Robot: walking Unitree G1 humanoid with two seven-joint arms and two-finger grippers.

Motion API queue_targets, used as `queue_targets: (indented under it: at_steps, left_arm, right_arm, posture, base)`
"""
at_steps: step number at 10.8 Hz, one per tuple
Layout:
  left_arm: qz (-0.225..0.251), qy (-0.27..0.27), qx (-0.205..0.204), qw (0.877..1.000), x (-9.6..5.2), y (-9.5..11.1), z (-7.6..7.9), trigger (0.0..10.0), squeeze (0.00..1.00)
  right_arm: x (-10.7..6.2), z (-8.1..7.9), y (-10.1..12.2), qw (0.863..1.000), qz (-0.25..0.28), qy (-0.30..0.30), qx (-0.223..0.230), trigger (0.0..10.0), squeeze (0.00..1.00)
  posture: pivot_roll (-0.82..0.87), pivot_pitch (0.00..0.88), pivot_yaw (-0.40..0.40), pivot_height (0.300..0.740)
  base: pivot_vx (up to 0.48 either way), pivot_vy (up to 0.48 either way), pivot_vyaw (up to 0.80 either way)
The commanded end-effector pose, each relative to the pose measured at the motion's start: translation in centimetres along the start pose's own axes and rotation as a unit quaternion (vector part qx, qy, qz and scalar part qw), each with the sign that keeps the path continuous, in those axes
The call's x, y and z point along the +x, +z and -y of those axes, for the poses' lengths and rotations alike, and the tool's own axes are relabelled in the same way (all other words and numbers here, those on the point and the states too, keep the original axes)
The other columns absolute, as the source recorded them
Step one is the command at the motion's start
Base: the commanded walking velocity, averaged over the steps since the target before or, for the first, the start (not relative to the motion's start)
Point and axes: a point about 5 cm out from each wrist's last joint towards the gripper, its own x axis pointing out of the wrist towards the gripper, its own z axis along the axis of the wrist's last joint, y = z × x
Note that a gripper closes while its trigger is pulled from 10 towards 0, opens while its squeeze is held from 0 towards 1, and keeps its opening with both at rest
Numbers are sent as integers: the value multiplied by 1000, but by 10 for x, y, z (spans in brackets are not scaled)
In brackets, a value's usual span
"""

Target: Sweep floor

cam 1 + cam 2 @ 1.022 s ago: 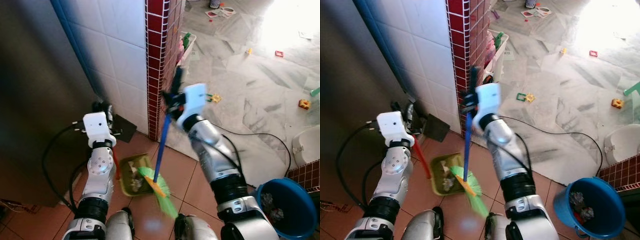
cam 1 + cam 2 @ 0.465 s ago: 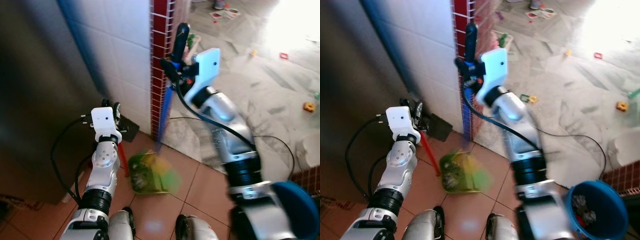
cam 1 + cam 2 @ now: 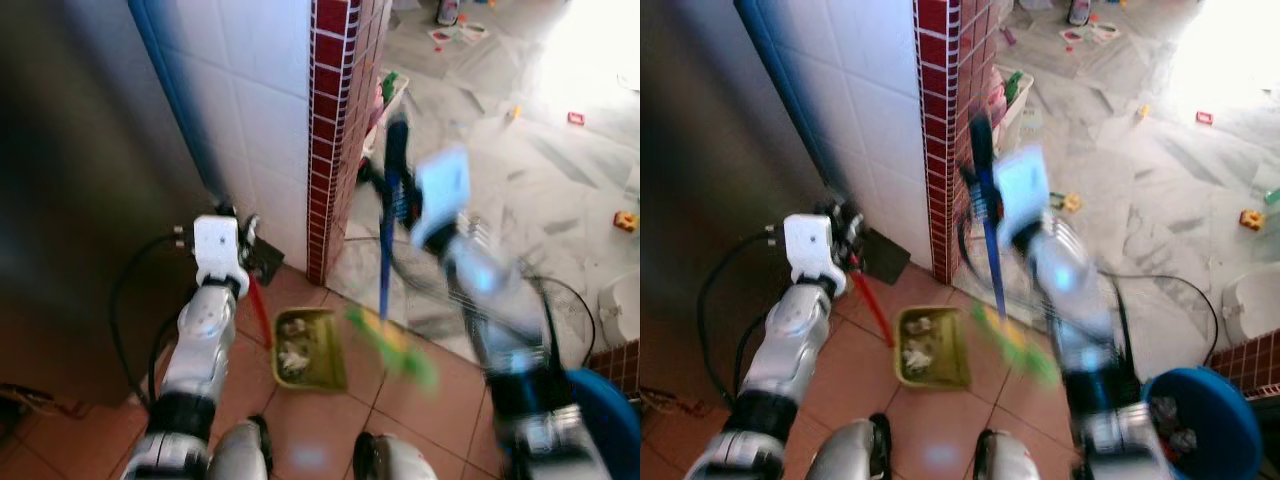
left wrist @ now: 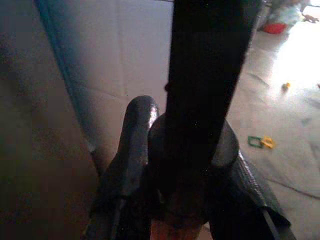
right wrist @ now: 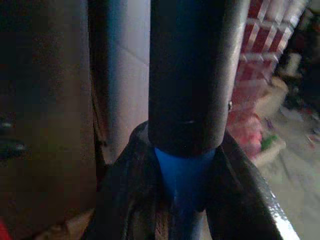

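1. Green bristles of the broom [image 3: 1015, 345] now sit lifted and blurred just right of the dustpan [image 3: 930, 347]. A second ago they lay at the pan's mouth, and half a second ago they were smeared over it, so I read this as the end of a sweeping stroke.
2. My right gripper [image 3: 985, 200] is clamped on the broom's blue handle near its black top. The right wrist view shows the fingers [image 5: 235, 185] closed around the shaft. The arm is streaked with motion and has swung back out towards the marble floor [image 3: 1160, 190].
3. My left gripper [image 3: 845, 245] holds the dustpan's red handle [image 3: 872, 308]. The left wrist view shows its fingers [image 4: 131, 145] tight around the grip. The pan has stayed flat on the terracotta tiles by the brick pillar [image 3: 940, 130].
4. Debris lies in the pan, so I judge that stroke has landed its load. Toys are scattered on the marble, so sweeping is far from finished. The blue bucket [image 3: 1200, 420] stands near for emptying.
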Motion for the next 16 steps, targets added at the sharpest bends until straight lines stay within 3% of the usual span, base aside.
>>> queue_targets:
  at_steps: [1, 3, 5, 8, 11, 16]
  left_arm:
    - [-46, -31, 3, 998, -12, -17, 6, 10000, 0]
    - [-44, -37, -2, 998, -27, -11, 0, 10000, 0]
    - [-41, -39, -3, 998, -31, -10, -7, 10000, 0]
    - [-45, -53, -5, 998, -32, -7, -5, 10000, 0]
    - [-49, -59, -5, 997, -30, -7, -4, 10000, 0]
    - [-56, -56, -14, 997, -29, -8, -4, 10000, 0]
  right_arm:
    - [-4, -6, 3, 1000, 16, -22, -4, 10000, 0]
    - [-17, -9, -20, 992, -12, -124, 9, 10000, 0]
    - [-27, 1, -40, 976, -49, -212, 31, 10000, 0]
    - [-16, 12, -37, 973, -39, -228, 25, 10000, 0]
    - [-12, 13, -39, 971, -39, -234, 36, 10000, 0]
    - [-9, 18, -40, 970, -37, -238, 41, 10000, 0]
  posture:
    - [-2, 96, 28, 740]
    - [5, 51, 27, 740]
    - [19, 13, 22, 740]
    - [19, 0, 10, 740]
    - [18, 0, 10, 740]
    - [10, 0, 10, 740]
  base:
    - [0, 0, 0]
    - [0, 0, 0]
    - [0, 0, 0]
    - [0, 0, -638]
    - [0, 0, 0]
    - [-322, 0, 0]
